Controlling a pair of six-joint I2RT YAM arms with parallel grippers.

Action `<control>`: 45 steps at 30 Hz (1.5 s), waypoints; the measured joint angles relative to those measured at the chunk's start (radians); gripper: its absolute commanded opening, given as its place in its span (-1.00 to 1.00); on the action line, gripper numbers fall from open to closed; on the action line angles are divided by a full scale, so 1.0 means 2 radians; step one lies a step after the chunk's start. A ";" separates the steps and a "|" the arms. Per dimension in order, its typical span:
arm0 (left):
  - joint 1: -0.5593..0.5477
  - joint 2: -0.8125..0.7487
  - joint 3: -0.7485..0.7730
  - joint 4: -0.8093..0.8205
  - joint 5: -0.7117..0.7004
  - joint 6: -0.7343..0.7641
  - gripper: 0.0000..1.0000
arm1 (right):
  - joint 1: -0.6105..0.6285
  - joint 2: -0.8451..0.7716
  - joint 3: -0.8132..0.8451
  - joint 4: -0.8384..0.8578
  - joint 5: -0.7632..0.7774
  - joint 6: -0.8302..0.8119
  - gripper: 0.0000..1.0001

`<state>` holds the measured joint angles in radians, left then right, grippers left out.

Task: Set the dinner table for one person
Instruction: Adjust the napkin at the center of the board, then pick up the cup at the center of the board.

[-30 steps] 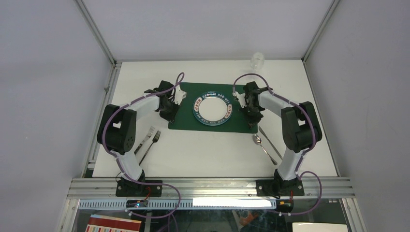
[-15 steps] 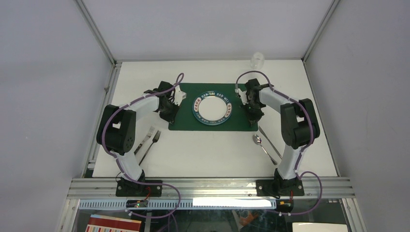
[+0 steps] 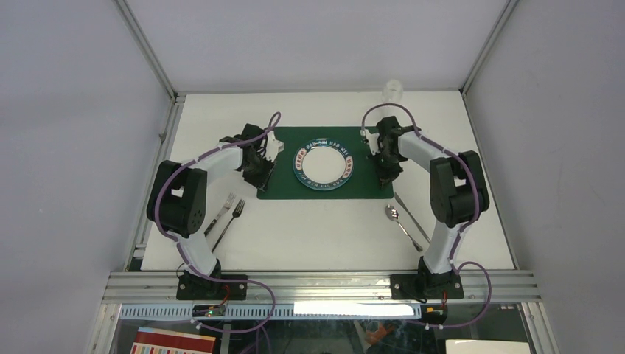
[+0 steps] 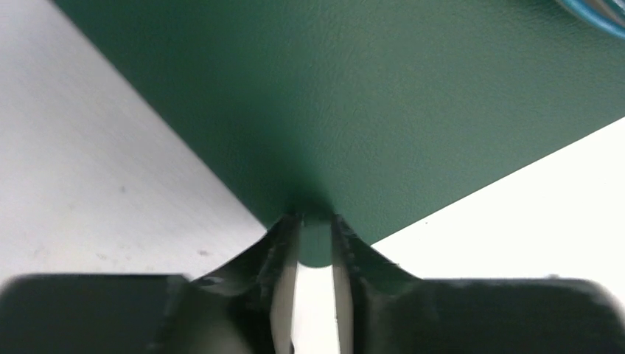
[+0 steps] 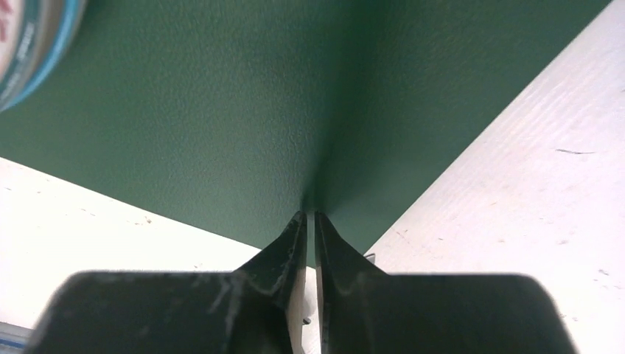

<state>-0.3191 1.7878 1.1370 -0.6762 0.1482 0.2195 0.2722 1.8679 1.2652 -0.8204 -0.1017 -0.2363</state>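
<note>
A dark green placemat [image 3: 280,151] lies on the white dinner table [image 3: 317,236] with a blue-rimmed white plate [image 3: 324,164] on it. My left gripper [image 3: 259,178] is opening at the mat's near left corner; the left wrist view shows the green corner [image 4: 317,247] between the jaws. My right gripper [image 3: 387,179] is just opening at the mat's near right corner, and the right wrist view shows the mat [image 5: 221,110] beneath the slightly open jaws. The plate's rim shows in the left wrist view [image 4: 601,11] and the right wrist view [image 5: 29,44].
Two forks [image 3: 228,212] lie on the table near the left arm. A spoon [image 3: 398,219] and a knife [image 3: 413,215] lie near the right arm. A clear glass [image 3: 393,91] stands at the table's far edge, right of centre.
The placemat with the plate has slid a little toward the far side of the table. The right gripper moved away with its corner; the left gripper shifted only slightly.
</note>
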 measured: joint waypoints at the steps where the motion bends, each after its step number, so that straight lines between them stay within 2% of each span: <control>1: 0.000 -0.002 0.002 -0.005 -0.002 0.002 -0.19 | 0.000 -0.002 0.000 0.004 0.000 -0.001 -0.72; 5: 0.000 -0.009 0.034 -0.061 -0.025 0.009 0.11 | -0.001 -0.022 0.018 0.001 -0.001 -0.006 -0.67; 8: 0.000 -0.015 0.092 -0.098 -0.037 0.014 0.38 | -0.002 -0.031 0.058 -0.013 -0.004 -0.010 -0.62; 9: 0.000 -0.020 0.111 -0.104 -0.039 0.016 0.45 | -0.002 -0.034 0.073 -0.017 -0.004 -0.012 -0.55; 13: 0.000 -0.051 0.164 -0.122 -0.056 0.019 0.67 | -0.004 -0.055 0.119 -0.032 0.009 -0.013 -0.01; 15: 0.000 -0.067 0.180 -0.125 -0.066 0.020 0.71 | -0.013 -0.060 0.146 -0.043 0.018 -0.011 0.16; 19: 0.003 -0.078 0.202 -0.134 -0.083 0.021 0.75 | -0.048 -0.048 0.238 -0.073 0.037 -0.009 0.28; 26: 0.009 -0.078 0.214 -0.141 -0.106 0.017 0.78 | -0.092 0.074 0.485 -0.139 0.065 -0.003 0.28; 28: 0.010 -0.078 0.214 -0.141 -0.109 0.016 0.77 | -0.093 0.106 0.526 -0.142 0.076 -0.003 0.26; 31: 0.010 -0.079 0.214 -0.141 -0.110 0.014 0.77 | -0.093 0.124 0.529 -0.146 0.077 -0.004 0.23; 34: 0.010 -0.084 0.202 -0.137 -0.110 0.013 0.76 | -0.093 0.121 0.497 -0.130 0.075 -0.004 0.22; 42: 0.010 -0.108 0.168 -0.137 -0.110 0.011 0.75 | -0.096 0.068 0.364 -0.017 0.070 0.014 0.19; 45: 0.010 -0.109 0.167 -0.135 -0.110 0.009 0.76 | -0.098 0.046 0.345 0.022 0.071 0.021 0.20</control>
<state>-0.2993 1.5688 1.4708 -0.9463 -0.0715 0.2379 0.0769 1.9591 1.9556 -0.7765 0.0410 -0.1944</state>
